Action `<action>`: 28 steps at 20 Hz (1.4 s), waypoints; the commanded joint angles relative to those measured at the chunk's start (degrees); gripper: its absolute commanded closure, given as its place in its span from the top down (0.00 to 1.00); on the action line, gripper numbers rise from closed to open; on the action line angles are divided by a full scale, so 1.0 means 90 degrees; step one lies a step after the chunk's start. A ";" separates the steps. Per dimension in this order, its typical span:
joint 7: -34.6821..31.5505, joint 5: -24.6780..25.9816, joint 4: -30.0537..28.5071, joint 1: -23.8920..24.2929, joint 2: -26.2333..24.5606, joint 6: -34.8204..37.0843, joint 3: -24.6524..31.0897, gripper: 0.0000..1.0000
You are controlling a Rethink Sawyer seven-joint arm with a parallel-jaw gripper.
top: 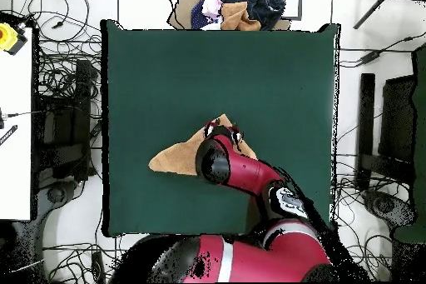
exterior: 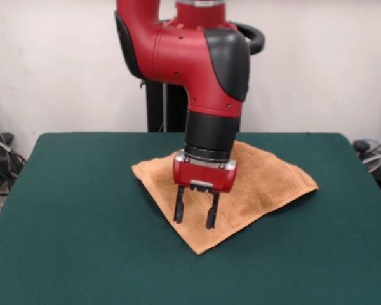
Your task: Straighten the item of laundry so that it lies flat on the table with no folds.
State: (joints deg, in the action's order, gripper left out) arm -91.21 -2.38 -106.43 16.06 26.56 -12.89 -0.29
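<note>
The light orange-tan towel (exterior: pixel 260 184) lies on the dark green table (exterior: pixel 70 210), turned like a diamond with one corner toward the camera. It looks folded over on itself, with a doubled edge at its right corner. My gripper (exterior: pixel 195 219) hangs at a tilt over the towel's near-left part, fingers (exterior: pixel 178 208) open and empty, tips just above or at the cloth. In the overhead view the arm covers most of the towel (top: pixel 173 157); the gripper (top: pixel 226 133) shows at its upper corner.
A pile of other laundry (top: pixel 241 6) lies beyond the table's far edge in the overhead view. Cables and equipment (top: pixel 62 97) lie on the floor at both sides. The pedestal (exterior: pixel 159 105) stands behind the table.
</note>
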 commanded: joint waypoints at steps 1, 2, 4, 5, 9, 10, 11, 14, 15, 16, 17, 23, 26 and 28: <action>-0.1240 0.0125 0.0193 0.0164 -0.0126 -0.0145 0.0449 1.00; -0.1239 0.0118 0.0173 0.0164 -0.0156 -0.0131 0.0439 1.00; -0.1248 0.0133 0.0130 0.0213 -0.0205 -0.0131 0.0453 1.00; -0.1259 0.0158 0.0099 0.0242 -0.0227 -0.0160 0.0462 1.00; -0.1277 0.0237 0.0111 0.0287 -0.0444 -0.0312 0.0503 1.00; -0.1277 0.0262 0.0150 0.0308 -0.0517 -0.0349 0.0532 1.00; -0.1262 0.0281 0.0183 0.0310 -0.0568 -0.0356 0.0543 1.00; -0.1244 0.0327 0.0267 0.0314 -0.0740 -0.0433 0.0578 1.00; -0.1243 0.0353 0.0279 0.0323 -0.0786 -0.0468 0.0592 1.00; -0.1225 0.0374 0.0297 0.0327 -0.0824 -0.0469 0.0604 1.00; -0.1211 0.0403 0.0310 0.0333 -0.0860 -0.0480 0.0617 1.00; -0.1139 0.0714 0.0360 0.0534 -0.1127 -0.0487 0.0818 1.00; -0.1168 0.0788 0.0406 0.0525 -0.1266 -0.0580 0.0801 1.00; -0.1176 0.0842 0.0463 0.0536 -0.1379 -0.0625 0.0803 1.00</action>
State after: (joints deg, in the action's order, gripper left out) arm -91.21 3.72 -106.19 19.69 21.19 -18.25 0.51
